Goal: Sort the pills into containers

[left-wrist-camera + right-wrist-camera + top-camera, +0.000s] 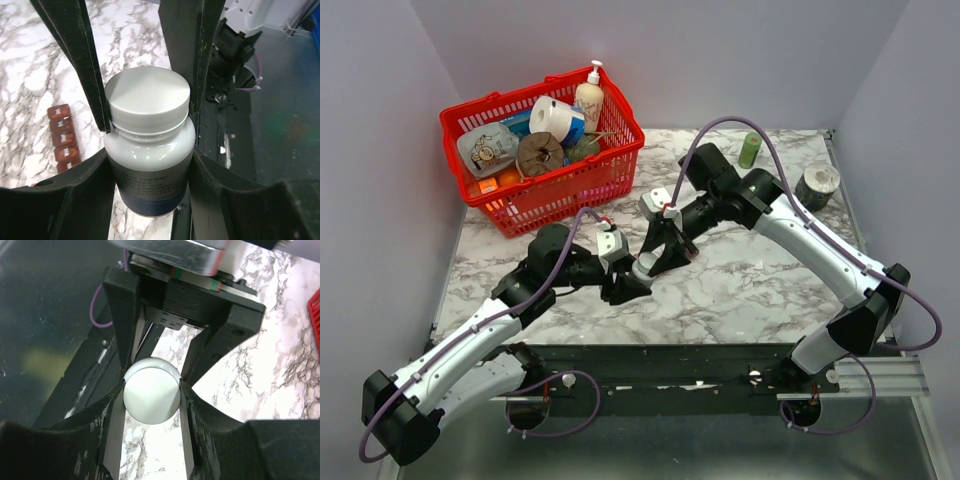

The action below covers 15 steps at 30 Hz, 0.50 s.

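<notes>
A white pill bottle [150, 150] with a white screw cap [151, 397] hangs well above the marble table. My left gripper [150, 172] is shut on the bottle's body from both sides. My right gripper [151, 392] comes from the right, with both fingers pressed against the cap. In the top view the two grippers meet at the bottle [645, 266] in the middle of the table. The containers [62, 140], a dark red-brown strip of small lidded compartments, lie on the marble just right of the bottle. The pills are hidden.
A red mesh basket [560, 195] full of household items stands at the back left. A slim green bottle [750, 150] and a grey tape roll [817, 185] are at the back right. The dark mounting rail [720, 365] runs along the table's near edge.
</notes>
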Motion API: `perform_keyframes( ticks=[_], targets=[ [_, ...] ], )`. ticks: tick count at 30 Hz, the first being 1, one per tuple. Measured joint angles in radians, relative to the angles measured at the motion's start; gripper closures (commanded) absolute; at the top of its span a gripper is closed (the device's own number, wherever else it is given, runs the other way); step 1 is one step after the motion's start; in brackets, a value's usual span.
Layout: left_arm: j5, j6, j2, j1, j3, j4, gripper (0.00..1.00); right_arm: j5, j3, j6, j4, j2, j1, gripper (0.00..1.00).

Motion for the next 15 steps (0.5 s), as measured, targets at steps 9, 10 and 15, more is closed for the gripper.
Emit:
perform_keyframes(
  ticks=[9, 10, 15],
  targets=[
    [-0.280, -0.005, -0.067, -0.002, -0.050, 0.012, 1.00, 0.166, -0.091, 0.390, 0.293, -0.010, 0.000, 0.64],
    [-0.327, -0.006, -0.068, -0.003, -0.062, 0.021, 1.00, 0.196, -0.107, 0.427, 0.325, -0.011, 0.001, 0.64],
    [-0.454, -0.005, -0.056, -0.014, -0.088, 0.027, 1.00, 0.304, -0.193, 0.608, 0.484, -0.020, 0.007, 0.48]
  ],
)
